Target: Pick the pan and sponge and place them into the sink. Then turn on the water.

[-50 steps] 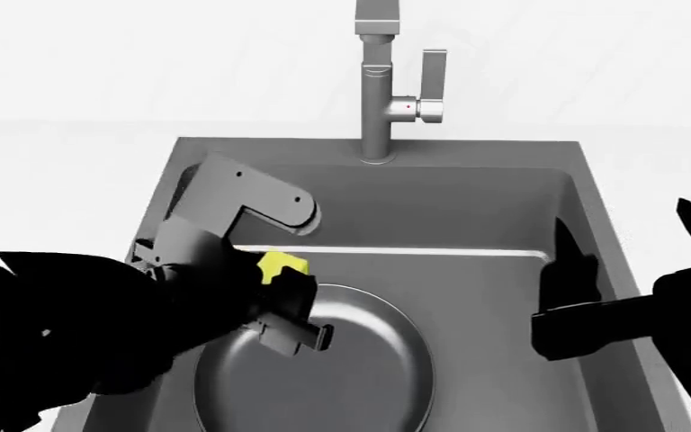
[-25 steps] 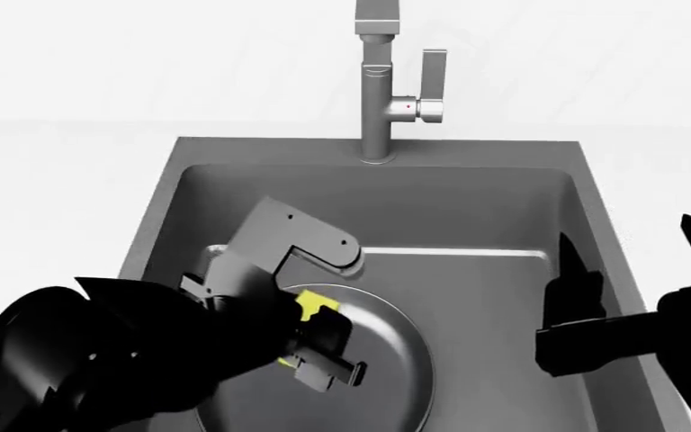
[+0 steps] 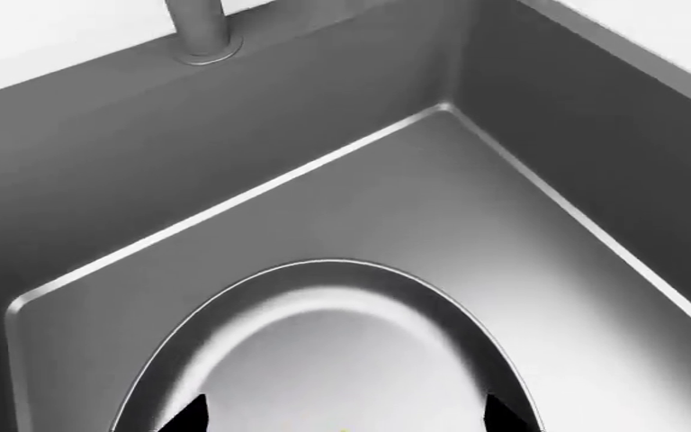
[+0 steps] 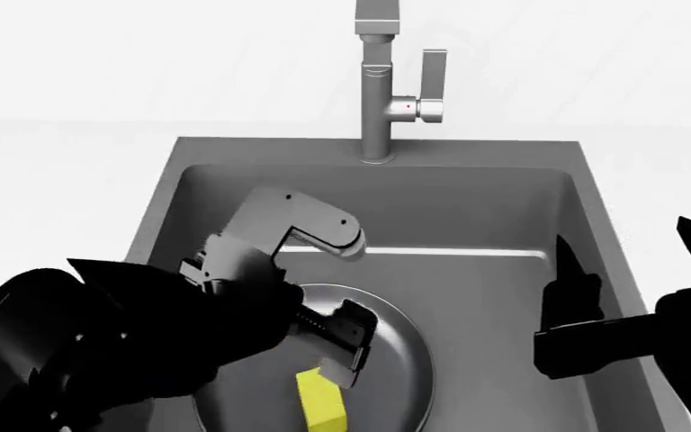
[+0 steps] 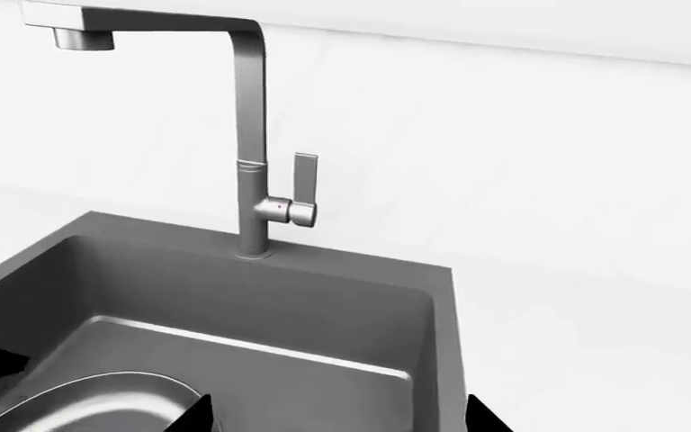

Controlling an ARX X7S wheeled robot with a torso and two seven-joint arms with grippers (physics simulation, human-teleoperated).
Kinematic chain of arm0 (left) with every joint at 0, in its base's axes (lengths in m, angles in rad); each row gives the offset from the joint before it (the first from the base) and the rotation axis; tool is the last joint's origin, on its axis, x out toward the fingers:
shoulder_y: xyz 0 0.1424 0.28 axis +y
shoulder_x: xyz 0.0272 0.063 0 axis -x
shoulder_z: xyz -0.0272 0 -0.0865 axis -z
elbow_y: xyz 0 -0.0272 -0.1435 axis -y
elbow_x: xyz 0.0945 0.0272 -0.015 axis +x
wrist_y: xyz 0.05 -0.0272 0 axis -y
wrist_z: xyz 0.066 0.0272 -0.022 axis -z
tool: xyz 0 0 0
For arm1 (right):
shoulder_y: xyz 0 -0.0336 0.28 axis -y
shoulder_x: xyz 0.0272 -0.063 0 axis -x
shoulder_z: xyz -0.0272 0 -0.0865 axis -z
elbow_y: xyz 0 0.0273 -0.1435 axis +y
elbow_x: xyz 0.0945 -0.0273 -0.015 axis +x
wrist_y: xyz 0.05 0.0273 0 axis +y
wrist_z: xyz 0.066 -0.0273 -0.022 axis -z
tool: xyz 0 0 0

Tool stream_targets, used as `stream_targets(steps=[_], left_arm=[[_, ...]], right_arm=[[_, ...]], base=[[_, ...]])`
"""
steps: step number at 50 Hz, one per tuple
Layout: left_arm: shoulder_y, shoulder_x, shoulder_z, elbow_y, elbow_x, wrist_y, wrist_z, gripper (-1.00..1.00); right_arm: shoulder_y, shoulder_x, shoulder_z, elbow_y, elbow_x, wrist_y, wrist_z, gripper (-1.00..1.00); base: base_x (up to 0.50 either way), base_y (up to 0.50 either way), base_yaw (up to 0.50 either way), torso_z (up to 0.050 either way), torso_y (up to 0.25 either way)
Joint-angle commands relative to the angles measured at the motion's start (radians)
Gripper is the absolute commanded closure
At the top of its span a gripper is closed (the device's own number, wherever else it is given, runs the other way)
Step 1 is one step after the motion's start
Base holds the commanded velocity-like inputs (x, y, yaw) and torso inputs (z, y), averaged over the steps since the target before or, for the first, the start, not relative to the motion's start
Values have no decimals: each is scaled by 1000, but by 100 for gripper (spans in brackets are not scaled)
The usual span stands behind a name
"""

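The small yellow rectangular sponge (image 4: 320,400) lies inside the round dark grey metal pan (image 4: 399,360), low in the frame within the dark grey sink (image 4: 478,207). The left gripper (image 4: 343,346) hovers spread and empty just above it. The right gripper (image 4: 568,301), at the right edge, looks empty, its spread unclear. Reaching for the faucet lever (image 4: 432,83), an arm could clip the faucet (image 4: 377,90).

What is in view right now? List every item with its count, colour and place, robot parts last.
sink: one, dark grey, set into the white counter.
faucet: one, grey, upright behind the sink's back rim, no water running.
lever: one, grey with a red dot, on the faucet's side, pointing up.
pan: one, dark grey with a shiny rim, on the sink floor.
sponge: one, yellow, inside the pan, below the left gripper.
counter: one, white, around the sink.
left gripper: one, black, open, above the pan.
right gripper: one, black, over the sink's right side, open.
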State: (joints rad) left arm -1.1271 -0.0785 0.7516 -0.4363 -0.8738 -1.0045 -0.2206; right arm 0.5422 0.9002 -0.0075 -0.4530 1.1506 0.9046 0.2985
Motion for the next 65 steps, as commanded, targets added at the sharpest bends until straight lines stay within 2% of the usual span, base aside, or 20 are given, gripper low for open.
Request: stream_targets(steps=[1, 8, 11, 16, 40, 46, 57, 65], left_arm=[[-34, -45, -88, 156, -88, -48, -86, -100], [-8, -109, -132, 247, -112, -45, -136, -100], [20, -136, -185, 258, -126, 13, -125, -100], [20, -172, -194, 246, -77, 80, -119, -100], [151, -360, -341, 469, -143, 77, -290, -100], [176, -382, -356, 472, -144, 89, -293, -100], [153, -372, -349, 454, -137, 80, -308, -100], [135, -373, -352, 451, -140, 77, -310, -100]], right_arm=[[14, -15, -9, 5, -26, -11, -10, -100], [10, -31, -15, 3, -75, -56, -19, -100], [6, -32, -16, 5, -96, -69, -18, -100], [10, -38, -27, 8, -111, -75, -18, -100], [119, -58, -91, 23, -151, -37, 12, -100], [136, -67, -103, 40, -153, -26, 20, -100], [102, -70, -77, 43, -121, -23, 40, -100], [93, -62, -74, 37, -128, -31, 36, -100]], base=[[0, 0, 0, 0, 0], [0, 0, 0, 0, 0], [0, 0, 0, 0, 0], [0, 0, 0, 0, 0], [0, 0, 0, 0, 0], [0, 0, 0, 0, 0], [0, -1, 0, 0, 0], [14, -381, 0, 0, 0]])
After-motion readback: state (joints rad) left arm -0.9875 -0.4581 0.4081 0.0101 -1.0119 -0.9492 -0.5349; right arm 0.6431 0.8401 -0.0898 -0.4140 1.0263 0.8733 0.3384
